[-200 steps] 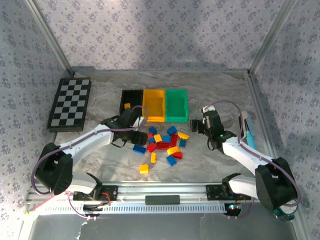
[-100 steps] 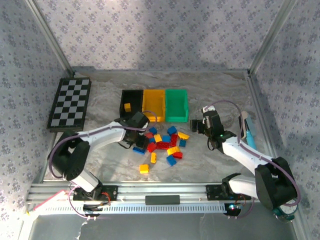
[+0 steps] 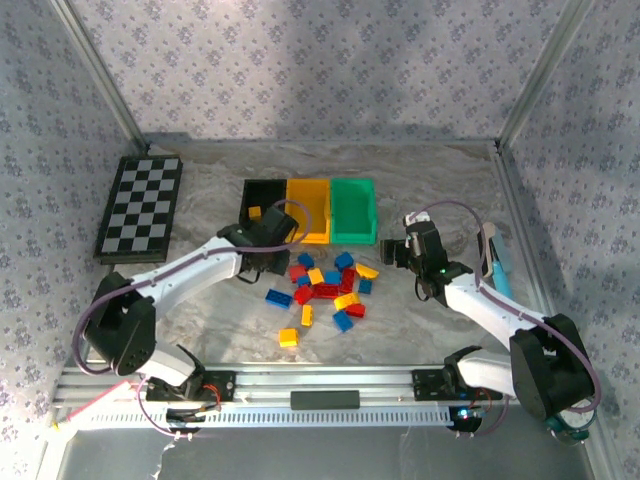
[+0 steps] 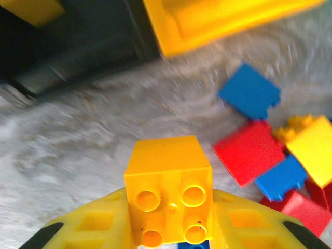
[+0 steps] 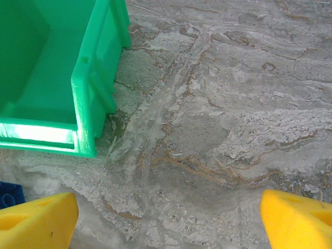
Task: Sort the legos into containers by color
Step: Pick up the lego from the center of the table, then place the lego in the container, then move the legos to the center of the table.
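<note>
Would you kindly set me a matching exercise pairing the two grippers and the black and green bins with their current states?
Things: 1 left gripper; 2 right gripper; 3 black bin; 4 green bin.
States: A open above bare table; B shut on a yellow lego; C contains a lone yellow brick; D rightmost in the row.
Pairs: 1-B; 2-A; 3-C; 4-D.

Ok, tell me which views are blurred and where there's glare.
Left wrist: the yellow brick is sharp, everything behind it smeared. Right wrist: crisp, with glare on the rim of the green bin. Top external: no motion blur.
</note>
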`<act>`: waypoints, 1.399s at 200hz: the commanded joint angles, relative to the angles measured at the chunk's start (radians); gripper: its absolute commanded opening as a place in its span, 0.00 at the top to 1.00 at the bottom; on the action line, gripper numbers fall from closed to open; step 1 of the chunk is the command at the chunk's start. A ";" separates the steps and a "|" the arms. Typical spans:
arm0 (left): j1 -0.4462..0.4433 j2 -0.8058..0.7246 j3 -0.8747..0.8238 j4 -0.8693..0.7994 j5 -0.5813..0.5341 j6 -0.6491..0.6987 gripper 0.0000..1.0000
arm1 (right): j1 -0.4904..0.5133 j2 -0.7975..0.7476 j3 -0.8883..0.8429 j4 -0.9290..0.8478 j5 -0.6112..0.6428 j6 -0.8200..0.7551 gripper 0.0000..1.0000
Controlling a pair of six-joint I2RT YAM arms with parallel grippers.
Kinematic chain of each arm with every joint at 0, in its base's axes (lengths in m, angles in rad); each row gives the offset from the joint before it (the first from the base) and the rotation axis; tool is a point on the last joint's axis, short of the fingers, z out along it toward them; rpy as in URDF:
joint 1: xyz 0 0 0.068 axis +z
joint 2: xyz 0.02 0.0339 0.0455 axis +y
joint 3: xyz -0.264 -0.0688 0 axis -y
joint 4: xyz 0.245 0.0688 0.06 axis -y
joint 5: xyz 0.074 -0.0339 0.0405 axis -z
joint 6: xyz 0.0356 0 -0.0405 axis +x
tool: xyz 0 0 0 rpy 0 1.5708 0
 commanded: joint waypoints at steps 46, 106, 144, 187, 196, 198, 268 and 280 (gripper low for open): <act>0.187 0.110 0.200 0.079 -0.096 0.039 0.71 | 0.008 0.011 0.021 -0.006 0.002 0.011 0.08; 0.235 0.179 0.253 0.132 0.081 0.009 0.44 | 0.008 0.020 0.032 -0.009 -0.001 0.006 0.08; 0.232 0.094 0.084 0.223 0.104 -0.019 0.44 | 0.008 0.042 0.042 -0.010 -0.006 0.006 0.08; 0.175 -0.046 -0.099 0.308 0.179 0.009 0.44 | 0.010 0.069 0.057 -0.011 -0.010 0.005 0.08; 0.155 -0.066 -0.128 0.312 0.186 0.018 0.44 | 0.011 0.069 0.053 -0.007 -0.014 0.006 0.08; 0.150 -0.071 -0.133 0.312 0.190 0.022 0.44 | 0.011 0.071 0.053 -0.005 -0.014 0.006 0.08; -0.070 -0.085 -0.239 0.303 0.237 0.071 0.47 | 0.012 0.091 0.068 -0.018 0.001 0.000 0.07; -0.098 -0.076 -0.224 0.267 0.227 0.100 0.48 | 0.013 0.087 0.063 -0.010 -0.003 0.000 0.07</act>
